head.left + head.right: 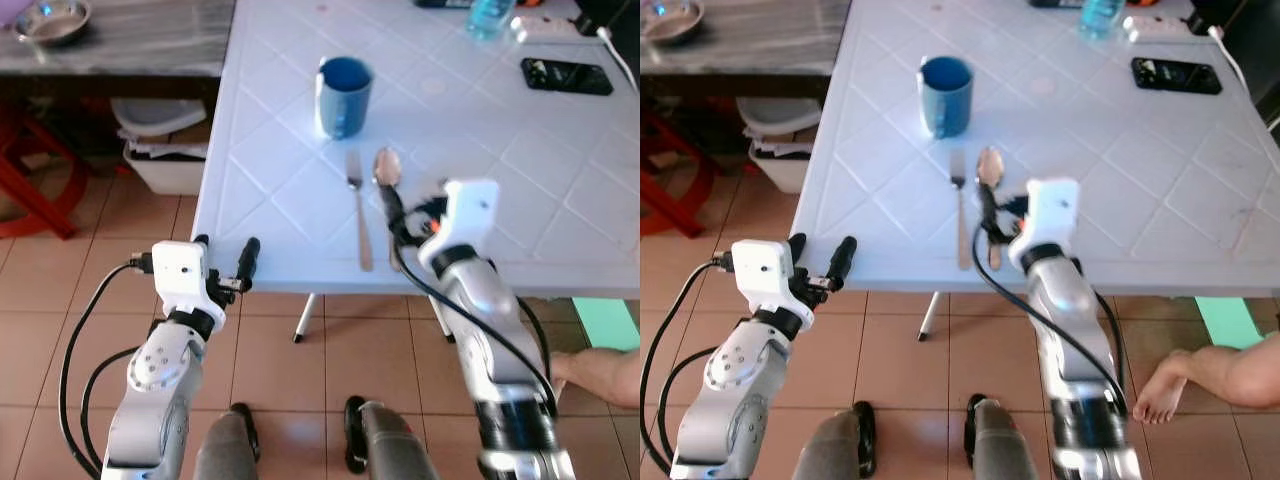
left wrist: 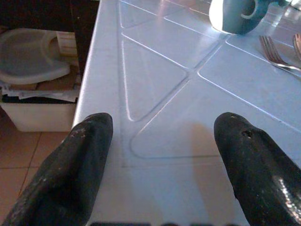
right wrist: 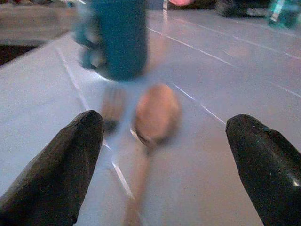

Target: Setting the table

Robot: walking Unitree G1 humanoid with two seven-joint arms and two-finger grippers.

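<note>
A blue mug (image 1: 343, 95) stands on the white table (image 1: 520, 190). Just nearer than it, a fork (image 1: 358, 210) and a spoon (image 1: 388, 172) lie side by side, handles pointing at the front edge. My right gripper (image 1: 410, 200) hovers open over the spoon's handle. In the right wrist view the spoon bowl (image 3: 156, 113) lies between and ahead of the two black fingers (image 3: 61, 165), with nothing held. My left gripper (image 1: 225, 262) is open at the table's front left corner, its fingertips (image 2: 80, 155) over the edge.
A black phone (image 1: 566, 76), a clear bottle (image 1: 490, 17) and a white power strip (image 1: 545, 28) sit at the table's far right. A metal bowl (image 1: 52, 20) rests on a grey side table; a white bin (image 1: 165, 150) stands below. A person's foot (image 1: 1160, 390) is on the floor to my right.
</note>
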